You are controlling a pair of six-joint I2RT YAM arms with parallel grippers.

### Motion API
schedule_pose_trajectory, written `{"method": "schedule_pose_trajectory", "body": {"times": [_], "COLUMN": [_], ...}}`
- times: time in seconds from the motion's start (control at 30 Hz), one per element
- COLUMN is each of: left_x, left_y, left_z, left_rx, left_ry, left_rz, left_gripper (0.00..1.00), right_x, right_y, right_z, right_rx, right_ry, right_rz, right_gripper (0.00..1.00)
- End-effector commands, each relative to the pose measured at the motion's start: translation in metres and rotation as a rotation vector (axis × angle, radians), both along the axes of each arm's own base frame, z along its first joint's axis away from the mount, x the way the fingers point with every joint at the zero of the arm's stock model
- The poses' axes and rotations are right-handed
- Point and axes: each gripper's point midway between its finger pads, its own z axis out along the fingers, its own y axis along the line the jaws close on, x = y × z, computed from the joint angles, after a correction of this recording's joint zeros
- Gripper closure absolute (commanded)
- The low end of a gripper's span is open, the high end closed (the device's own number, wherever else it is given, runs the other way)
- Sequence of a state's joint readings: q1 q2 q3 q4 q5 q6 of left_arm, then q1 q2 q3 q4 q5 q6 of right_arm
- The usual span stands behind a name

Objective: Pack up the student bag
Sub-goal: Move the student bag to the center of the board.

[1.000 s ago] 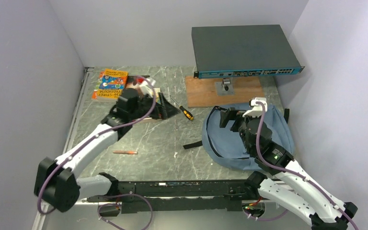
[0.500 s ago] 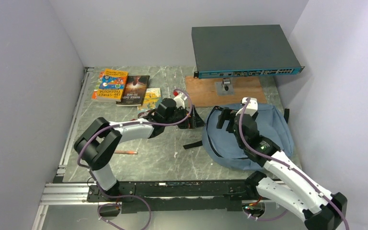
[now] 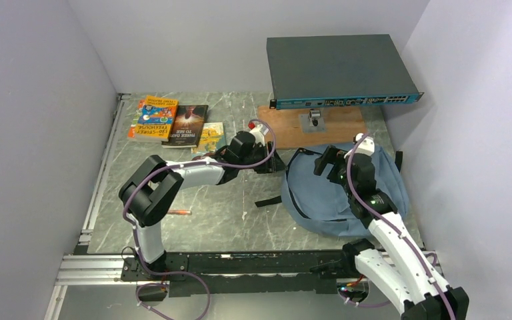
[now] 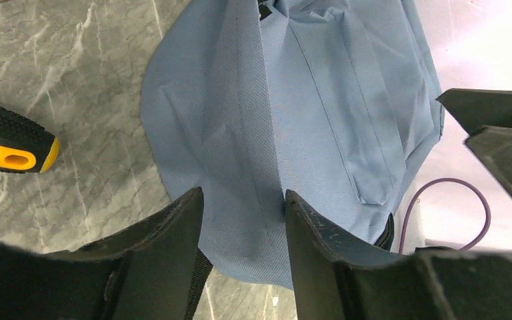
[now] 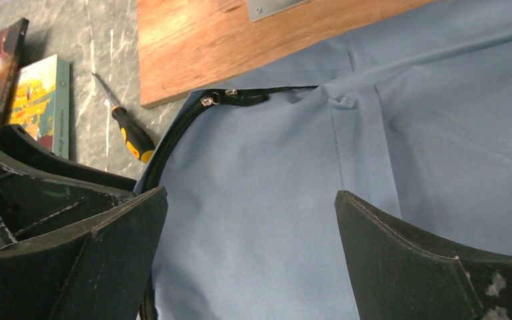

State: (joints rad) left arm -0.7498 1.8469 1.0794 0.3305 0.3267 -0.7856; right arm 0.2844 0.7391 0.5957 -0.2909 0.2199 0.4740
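Observation:
The blue-grey student bag [image 3: 367, 190] lies flat at the right of the table. It also fills the left wrist view [image 4: 293, 100] and the right wrist view [image 5: 347, 200]. Its black zipper [image 5: 233, 99] curves along its left edge. My left gripper [image 3: 273, 162] is open at the bag's left edge, with bag fabric showing between its fingers [image 4: 243, 195]. My right gripper [image 3: 325, 162] is wide open just above the bag's top [image 5: 251, 195]. Three books [image 3: 153, 119], [image 3: 187, 125], [image 3: 208, 137] lie at the far left.
A yellow-and-black screwdriver [image 5: 130, 133] lies left of the bag, by my left gripper. A grey network switch [image 3: 340, 67] stands on a wooden board [image 3: 287, 130] behind the bag. A red pen [image 3: 173, 212] lies near the front left. A black strap [image 3: 267, 201] trails from the bag.
My left arm has swung right from the books to the bag's left edge. My right gripper has shifted a little to the right over the bag.

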Motion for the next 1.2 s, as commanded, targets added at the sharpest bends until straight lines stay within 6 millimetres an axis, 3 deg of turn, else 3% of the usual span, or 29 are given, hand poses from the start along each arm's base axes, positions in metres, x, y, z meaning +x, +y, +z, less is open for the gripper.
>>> {"method": "schedule_pose_trajectory", "body": {"times": [0.0,0.13,0.2,0.27,0.37,0.4,0.6,0.67,0.8,0.97,1.17], "left_x": [0.006,0.0,-0.001,-0.003,-0.005,-0.006,-0.022,-0.026,-0.036,-0.049,-0.057], "left_y": [-0.006,-0.015,-0.017,-0.018,-0.016,-0.014,0.011,0.025,0.047,0.063,0.068], "left_z": [0.012,0.01,0.006,0.003,0.0,0.0,0.016,0.016,0.014,0.002,-0.01], "left_rx": [0.001,-0.024,-0.029,-0.028,-0.006,0.003,0.014,0.025,0.024,0.033,0.018], "left_ry": [-0.042,-0.018,-0.006,0.004,0.007,0.005,-0.033,-0.025,-0.001,0.048,0.084], "left_rz": [-0.012,-0.066,-0.083,-0.092,-0.1,-0.098,-0.082,-0.072,-0.062,-0.047,-0.043], "left_gripper": [0.48,0.39,0.44,0.59,0.98,1.0,1.0,1.0,1.0,1.0,1.0], "right_x": [0.012,0.018,0.021,0.024,0.029,0.031,0.038,0.039,0.041,0.042,0.046], "right_y": [0.013,0.022,0.027,0.03,0.037,0.04,0.064,0.074,0.093,0.127,0.135], "right_z": [0.004,-0.003,-0.002,-0.004,-0.004,-0.005,-0.015,-0.019,-0.023,-0.022,-0.039], "right_rx": [0.002,0.023,0.04,0.051,0.061,0.063,0.095,0.113,0.197,0.395,0.663], "right_ry": [-0.005,0.026,0.023,0.027,0.038,0.039,0.08,0.086,0.102,0.121,0.209], "right_rz": [0.067,0.096,0.11,0.119,0.151,0.167,0.289,0.341,0.417,0.528,0.449], "right_gripper": [0.0,0.0,0.0,0.0,0.02,0.04,0.25,0.37,0.49,0.52,0.53]}}
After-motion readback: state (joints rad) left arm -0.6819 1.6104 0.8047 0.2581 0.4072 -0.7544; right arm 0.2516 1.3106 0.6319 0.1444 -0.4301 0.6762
